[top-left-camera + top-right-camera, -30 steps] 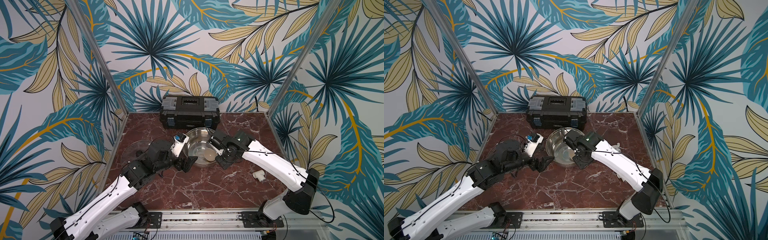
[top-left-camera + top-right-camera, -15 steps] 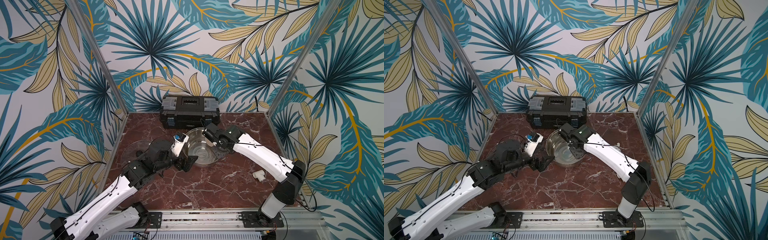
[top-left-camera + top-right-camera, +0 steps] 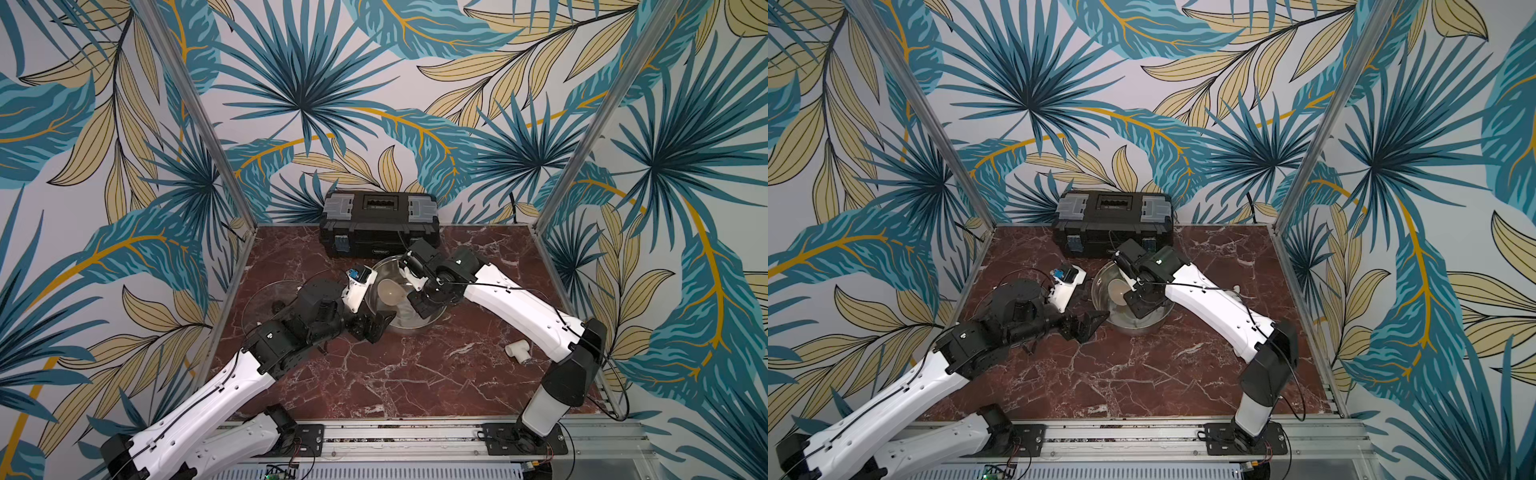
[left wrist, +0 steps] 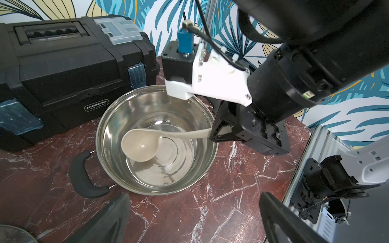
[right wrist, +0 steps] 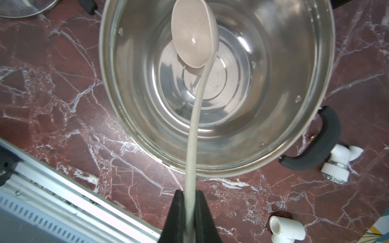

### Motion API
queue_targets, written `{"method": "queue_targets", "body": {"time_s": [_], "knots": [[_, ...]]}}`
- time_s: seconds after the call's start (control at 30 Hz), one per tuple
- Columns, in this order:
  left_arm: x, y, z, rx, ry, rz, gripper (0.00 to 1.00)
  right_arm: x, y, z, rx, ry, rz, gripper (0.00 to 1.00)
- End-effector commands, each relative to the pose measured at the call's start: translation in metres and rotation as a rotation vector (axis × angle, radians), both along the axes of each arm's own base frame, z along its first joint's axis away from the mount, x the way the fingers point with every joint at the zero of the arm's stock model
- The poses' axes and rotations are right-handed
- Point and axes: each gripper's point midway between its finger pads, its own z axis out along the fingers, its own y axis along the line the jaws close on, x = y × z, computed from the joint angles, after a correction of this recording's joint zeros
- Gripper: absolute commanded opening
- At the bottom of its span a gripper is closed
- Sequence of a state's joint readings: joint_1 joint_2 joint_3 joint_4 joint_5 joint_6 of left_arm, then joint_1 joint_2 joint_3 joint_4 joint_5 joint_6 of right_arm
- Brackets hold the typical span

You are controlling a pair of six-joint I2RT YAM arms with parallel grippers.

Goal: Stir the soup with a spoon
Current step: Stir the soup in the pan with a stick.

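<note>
The right pincer point(image 5: 190, 194) is pressed together on the slim handle of the spoon point(image 5: 192, 35), pinching it near its outer end. From the fingertips the handle runs straight ahead, crosses the rim of the pot point(image 5: 210, 166) and dips inside. The spoon's deep round bowl therefore lies ahead of and below this pincer, low in the pot and toward the wall farthest from it. The hollow faces up, and whether it touches the steel floor I cannot tell. In both top views the right pincer point(image 3: 419, 297) point(image 3: 1136, 305) hangs over the pot's edge, with the cream spoon bowl point(image 3: 390, 289) point(image 3: 1118, 289) just beyond it inside the pot point(image 3: 399, 320) point(image 3: 1129, 324). Besides the spoon, the pot's inside shows only bright steel. The left pincer point(image 4: 193, 221) is spread wide and holds nothing. It hangs well above the red marble surface point(image 3: 415, 382), aimed at the pot point(image 4: 101, 130) just ahead but apart from it. From there the spoon point(image 4: 140, 146) lies ahead inside the pot, and the toolbox point(image 4: 63, 69) stands beyond. A glass lid point(image 3: 270, 299) lies behind the left pincer point(image 3: 374, 326), partly under its arm. A white T-fitting point(image 3: 518, 350) lies beside the right arm.
</note>
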State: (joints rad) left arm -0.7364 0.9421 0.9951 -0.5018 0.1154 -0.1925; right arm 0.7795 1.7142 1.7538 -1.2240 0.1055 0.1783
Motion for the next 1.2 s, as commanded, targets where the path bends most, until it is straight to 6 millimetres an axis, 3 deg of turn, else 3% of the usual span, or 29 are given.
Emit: {"method": "queue_targets", "body": {"time_s": [0.0, 0.23, 0.37, 0.5, 0.77, 0.97, 1.17], "knots": [[0.003, 0.001, -0.006, 0.001, 0.004, 0.017, 1.00, -0.025, -0.007, 0.013, 0.058, 0.032, 0.032, 0.00], [0.004, -0.002, -0.008, 0.001, 0.012, 0.015, 1.00, -0.047, -0.058, 0.004, -0.088, 0.020, -0.020, 0.00], [0.004, -0.005, -0.008, 0.000, 0.032, 0.008, 1.00, -0.042, -0.083, 0.000, -0.198, -0.034, -0.072, 0.00], [0.006, -0.008, -0.009, 0.002, 0.048, 0.001, 1.00, -0.026, -0.090, 0.002, -0.239, -0.106, -0.124, 0.00], [0.006, -0.009, -0.014, 0.013, 0.067, 0.002, 1.00, 0.013, -0.080, 0.006, -0.217, -0.191, -0.176, 0.00], [0.007, -0.008, -0.019, 0.021, 0.075, 0.011, 1.00, 0.033, -0.049, 0.005, -0.146, -0.185, -0.142, 0.00], [0.008, -0.007, -0.018, 0.019, 0.066, 0.016, 1.00, 0.031, -0.010, 0.005, 0.003, -0.102, -0.077, 0.00]]}}
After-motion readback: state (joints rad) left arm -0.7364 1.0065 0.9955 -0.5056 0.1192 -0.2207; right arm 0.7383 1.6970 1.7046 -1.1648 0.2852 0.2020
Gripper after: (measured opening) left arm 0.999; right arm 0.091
